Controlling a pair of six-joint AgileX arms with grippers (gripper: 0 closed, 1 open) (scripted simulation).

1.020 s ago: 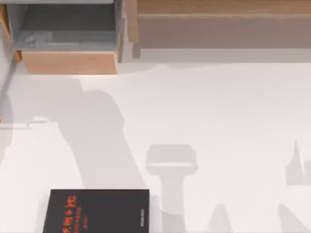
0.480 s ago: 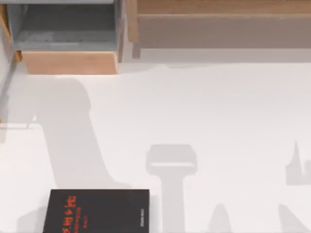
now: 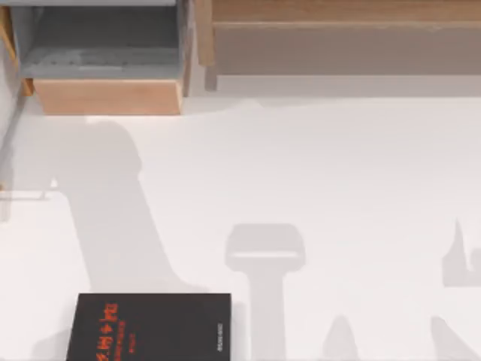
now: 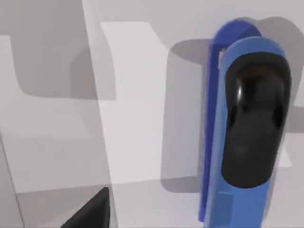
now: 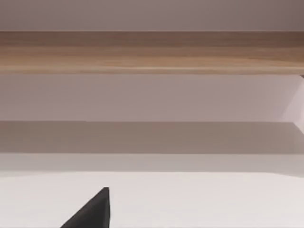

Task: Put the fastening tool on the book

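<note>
the fastening tool [image 4: 237,142] fills much of the left wrist view: a long, narrow blue body with a rounded end, a glossy black oval pad set into its upper face, and a darker blue strip running along one edge. it looks like a stapler. it appears close under the left arm's camera, with the white surface [image 3: 338,165] and grey shadows behind it; whether it is held or lying there i cannot tell. a black finger tip of the left claw [image 4: 92,213] pokes in at the frame edge, and how far that claw is open i cannot tell.

the book [image 3: 150,327] lies flat at the near edge of the surface, left of centre in the top view, black cover up with red-orange lettering and small pale print near its right edge.

the right claw [image 5: 92,211] shows one black finger tip above the surface, facing a wooden shelf [image 5: 152,52]; its opening cannot be told either.
</note>
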